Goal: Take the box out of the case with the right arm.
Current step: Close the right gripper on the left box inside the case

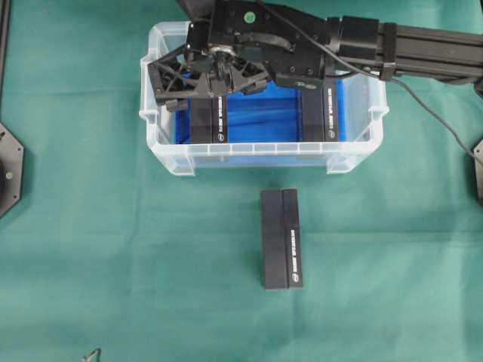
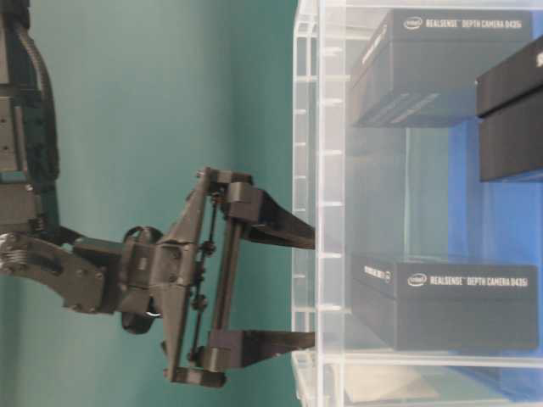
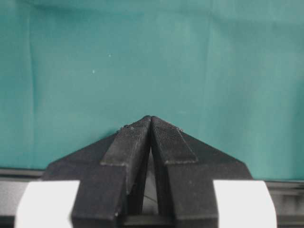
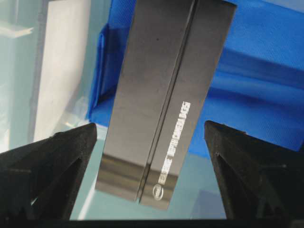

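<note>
A green cloth (image 1: 90, 226) covered the table, faintly creased in the left wrist view. On it stood the case (image 1: 264, 148), clear plastic with a blue sheet (image 1: 260, 113) on its floor, near the far edge in the overhead view. A black box (image 1: 208, 117) stood at the case's left end and a second box (image 1: 323, 113) at its right end, both against the near wall. A third box (image 1: 281, 238) lay on the cloth outside, in front of the case.

The right arm (image 1: 423, 47) reached in from the right, its gripper (image 1: 198, 84) poised over the left box with jaws spread wide and nothing between them; in its wrist view the fingers (image 4: 52, 166) flanked the box without touching it. The left gripper (image 3: 151, 124) rested clenched, tips meeting, above bare cloth.

The right arm hid the case's far wall and the tops of the boxes from overhead. The table-level view was turned sideways, and the case wall blurred the fingertips. The box lettering was too small to read from above.
</note>
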`<act>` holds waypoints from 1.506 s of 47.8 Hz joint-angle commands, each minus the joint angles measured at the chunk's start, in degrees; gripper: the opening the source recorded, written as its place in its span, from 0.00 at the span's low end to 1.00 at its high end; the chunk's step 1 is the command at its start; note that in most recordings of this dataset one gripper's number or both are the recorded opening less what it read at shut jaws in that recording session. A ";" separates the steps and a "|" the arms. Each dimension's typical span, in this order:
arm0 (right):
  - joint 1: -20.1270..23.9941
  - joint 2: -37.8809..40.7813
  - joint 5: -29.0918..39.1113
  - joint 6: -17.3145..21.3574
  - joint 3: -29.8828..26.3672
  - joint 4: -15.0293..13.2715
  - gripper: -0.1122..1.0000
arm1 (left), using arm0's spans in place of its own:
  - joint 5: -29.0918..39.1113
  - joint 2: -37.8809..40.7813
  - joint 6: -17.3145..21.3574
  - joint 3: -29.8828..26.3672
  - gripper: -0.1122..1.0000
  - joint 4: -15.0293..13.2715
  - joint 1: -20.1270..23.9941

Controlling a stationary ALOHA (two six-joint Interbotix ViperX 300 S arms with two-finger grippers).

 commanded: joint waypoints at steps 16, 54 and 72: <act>-0.44 -0.44 -8.96 1.76 5.89 0.18 0.95 | -0.18 0.35 -0.09 -1.58 0.10 0.09 0.00; -0.44 2.02 -12.57 2.55 7.82 2.46 0.92 | -0.18 0.62 -0.09 -1.58 0.10 0.09 0.00; -0.44 1.93 -12.48 4.57 6.94 2.46 0.72 | -0.18 0.70 0.00 -1.58 0.10 0.09 0.00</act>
